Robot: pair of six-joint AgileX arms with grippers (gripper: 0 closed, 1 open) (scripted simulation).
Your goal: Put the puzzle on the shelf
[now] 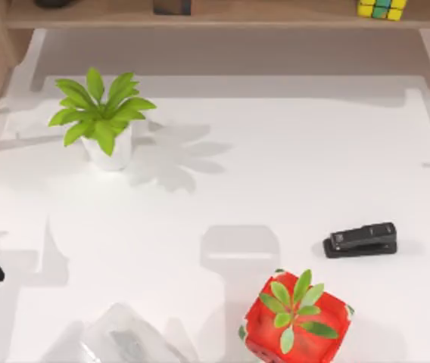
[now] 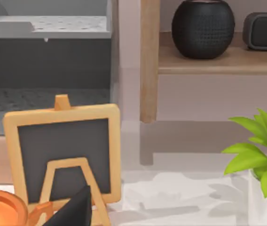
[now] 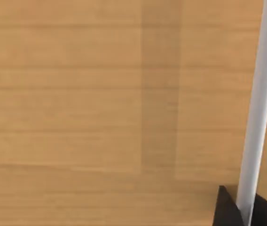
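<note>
Puzzle (image 1: 381, 9) sat on shelf (image 1: 275, 15), far right; stapler (image 1: 360, 240) lay on table (image 1: 222, 197) beside red box (image 1: 297, 321)

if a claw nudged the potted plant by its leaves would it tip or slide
Likely tip rather than slide: the potted plant has leaves spreading wider than its small white pot. The leaves would probably bend first. On the smooth white table, a low push on the pot might slide it.

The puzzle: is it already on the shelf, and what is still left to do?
Done: the puzzle sits on the shelf, toward the right end in the top view, with no gripper on it. In hand: nothing seems held; the left arm is at the table's left edge. Left: apparently nothing but parking the arms.
</note>
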